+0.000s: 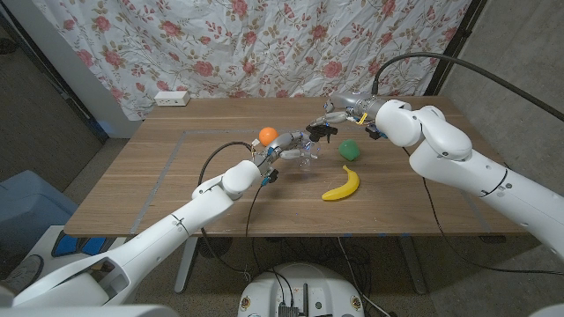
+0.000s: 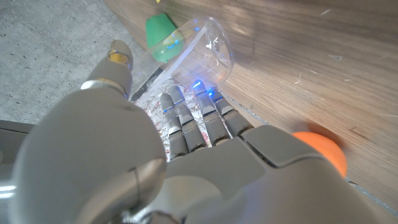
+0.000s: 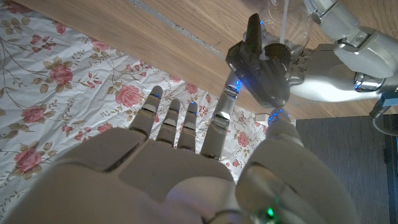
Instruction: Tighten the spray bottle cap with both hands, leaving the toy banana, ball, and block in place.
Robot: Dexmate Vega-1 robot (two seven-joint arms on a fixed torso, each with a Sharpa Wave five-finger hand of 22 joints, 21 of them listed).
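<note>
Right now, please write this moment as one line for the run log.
left hand: holds spray bottle | right hand: at black cap | banana, ball, green block: on table

The spray bottle (image 1: 305, 155) is clear plastic and stands upright near the table's middle, topped by a black spray cap (image 1: 321, 131) with its trigger. An orange ball (image 1: 267, 136) lies just left of it, a green block (image 1: 350, 150) to its right, and a yellow toy banana (image 1: 342, 185) nearer the robot, right of the bottle.
</note>
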